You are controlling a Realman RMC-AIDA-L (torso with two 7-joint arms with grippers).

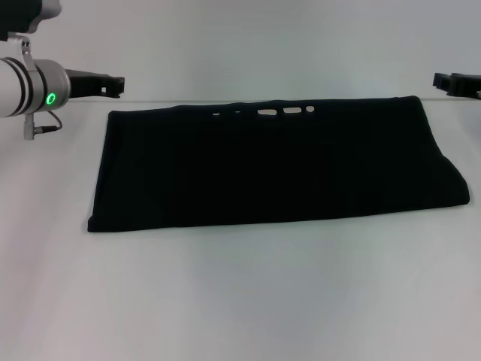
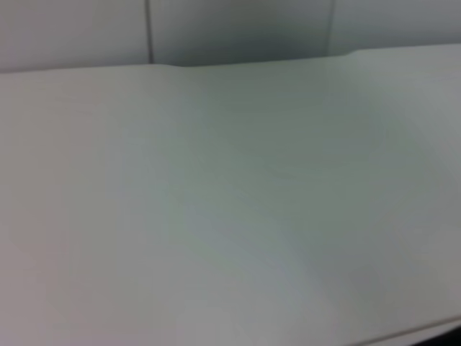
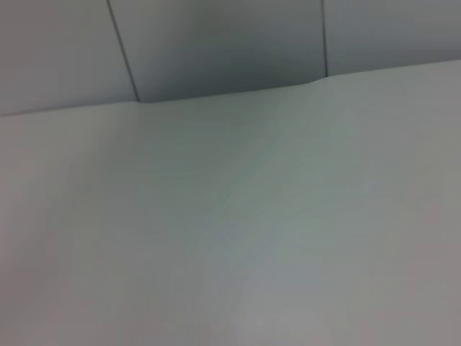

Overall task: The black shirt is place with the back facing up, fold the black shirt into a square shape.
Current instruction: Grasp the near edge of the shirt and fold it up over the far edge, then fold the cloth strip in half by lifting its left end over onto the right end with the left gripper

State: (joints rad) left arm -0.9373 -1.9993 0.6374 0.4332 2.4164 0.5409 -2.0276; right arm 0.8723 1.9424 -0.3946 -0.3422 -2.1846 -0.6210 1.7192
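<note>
The black shirt (image 1: pixel 274 162) lies folded into a wide band on the table (image 1: pixel 240 301). Left gripper (image 1: pixel 113 84) and right gripper (image 1: pixel 443 81) flank its far corners, empty, openness unclear. Pinch one layer only and your fold skews.

The black shirt (image 1: pixel 274 165) lies flat, folded into a wide rectangle, off-white lettering peeking along its far edge.
</note>
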